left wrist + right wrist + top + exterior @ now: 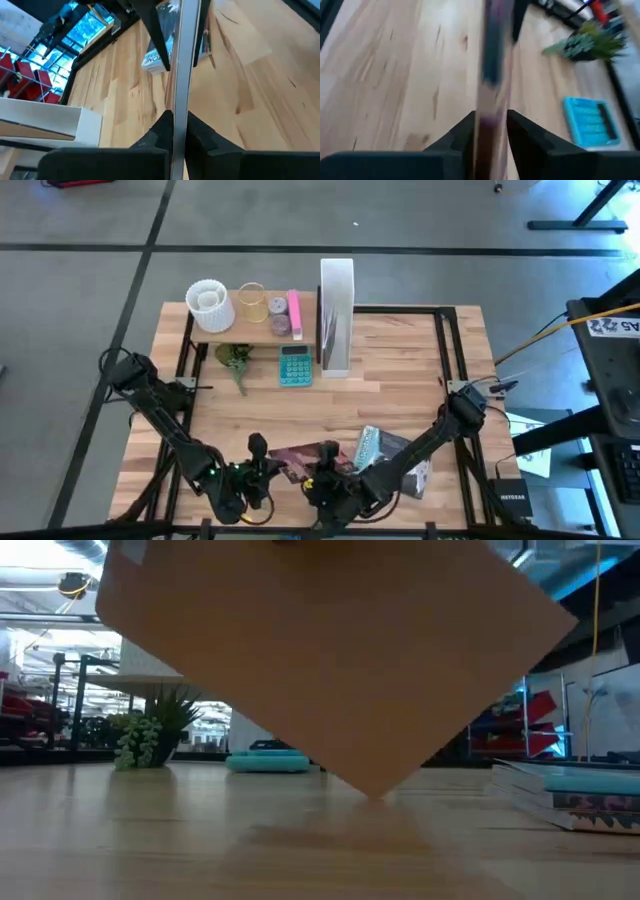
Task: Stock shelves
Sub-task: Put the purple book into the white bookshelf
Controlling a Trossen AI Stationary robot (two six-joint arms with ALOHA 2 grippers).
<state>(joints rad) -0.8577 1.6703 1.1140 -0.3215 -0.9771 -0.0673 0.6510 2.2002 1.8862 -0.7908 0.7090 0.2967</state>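
I read both grippers at the near edge of the table (400, 370), each clamped on the same thin book (300, 463). The left gripper (268, 473) has its fingers (159, 131) closed narrow against the two faces of the book, which runs edge-on between them in the left wrist view. The right gripper (318, 478) grips the opposite end the same way, fingers (465, 131) pressed to either side of the book's edge. In the low view the book's brown cover (340, 650) hangs tilted, one corner pointing down just above or at the tabletop; I cannot tell whether it touches. Just beside the right arm, a stack of books (392, 458) lies flat near the table's near right edge. Between the grippers and the far row, the middle of the tabletop is bare wood. Farther out, a teal calculator (295, 365) lies flat, with a small green plant (236, 360) near it on the left. At the far edge stands the raised plank shelf (250, 328), carrying a white ribbed pot (209, 304), a clear glass (251, 301) and a pink item (294, 309). The tall white file box (336, 315) stands upright just beside the shelf's right end, touching or nearly so.
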